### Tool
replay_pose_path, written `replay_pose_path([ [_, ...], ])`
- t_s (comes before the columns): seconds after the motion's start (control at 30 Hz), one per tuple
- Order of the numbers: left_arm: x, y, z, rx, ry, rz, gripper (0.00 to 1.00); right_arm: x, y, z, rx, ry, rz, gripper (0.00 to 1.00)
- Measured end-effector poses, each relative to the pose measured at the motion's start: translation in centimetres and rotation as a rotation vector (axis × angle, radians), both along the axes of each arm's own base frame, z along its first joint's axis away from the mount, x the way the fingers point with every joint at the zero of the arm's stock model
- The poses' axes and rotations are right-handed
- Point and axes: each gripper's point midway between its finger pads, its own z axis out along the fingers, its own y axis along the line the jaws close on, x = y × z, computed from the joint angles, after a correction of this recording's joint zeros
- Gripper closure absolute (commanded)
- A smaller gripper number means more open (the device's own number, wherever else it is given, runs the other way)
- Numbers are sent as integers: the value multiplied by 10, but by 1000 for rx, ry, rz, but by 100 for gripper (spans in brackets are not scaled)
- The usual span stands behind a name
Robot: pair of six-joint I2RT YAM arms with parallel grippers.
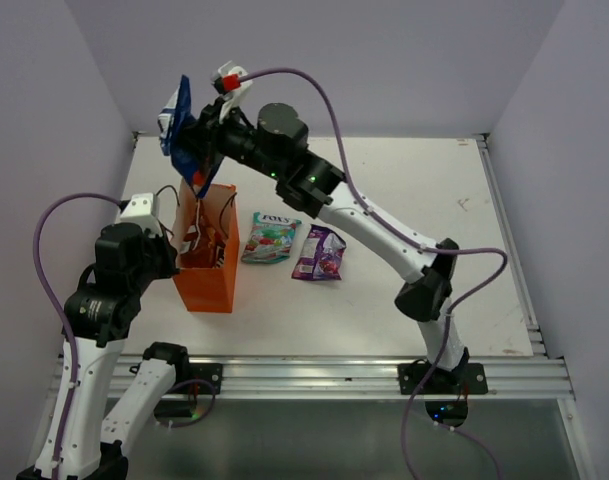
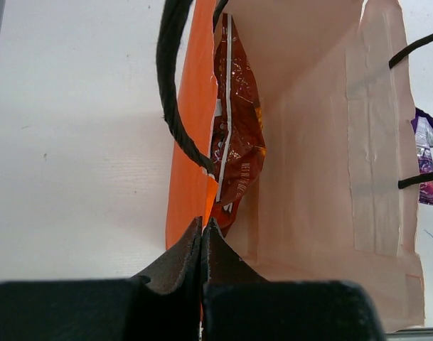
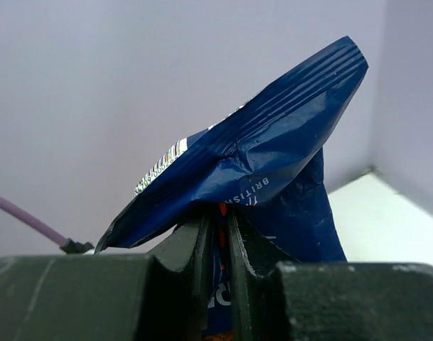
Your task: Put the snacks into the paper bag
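Blue bag [image 3: 273,142] — right claw [image 3: 217,217] clamped on it | left claw [image 2: 202,224] pinching paper bag [image 2: 184,206] wall

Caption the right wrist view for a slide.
Right gripper clamped on the crumpled dark blue bag.

The paper bag [image 2: 182,192] is matt orange paper, pale inside, with twisted black cord handles [image 2: 168,78]. The Doritos bag [image 2: 239,135] and dark blue bag [image 3: 273,149] are glossy, creased plastic film.
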Motion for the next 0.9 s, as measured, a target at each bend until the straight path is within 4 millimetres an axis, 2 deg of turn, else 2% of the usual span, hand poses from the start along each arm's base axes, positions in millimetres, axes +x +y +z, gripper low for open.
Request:
replay_pose_path([
  [0.1, -1, 0, 1, -1, -5, 0, 100, 6, 36, -31, 15, 78, 83, 100],
  [0.17, -1, 0, 2, -2, -9, 0, 100, 5, 47, -52, 2, 139, 118, 100],
  [0.23, -2, 0, 3, -2, -14, 1, 100, 3, 51, -65, -4, 179, 139, 100],
  [0.37, -3, 0, 3, -3, -18, 1, 100, -10, 44, -85, -25, 249, 161, 100],
  [0.53, -3, 0, 3, -3, -18, 0, 100, -38, 25, -119, -70, 351, 186, 100],
  [0.67, -2, 0, 3, -3, -15, -1, 100, -56, 22, -139, -103, 392, 203, 100],
  [0.77, -1, -1, 3, -5, -14, -4, 100, -63, 25, -148, -120, 403, 213, 100],
  [0.9, -1, -1, 3, -5, -15, -4, 100, -64, 26, -148, -124, 397, 215, 100],
])
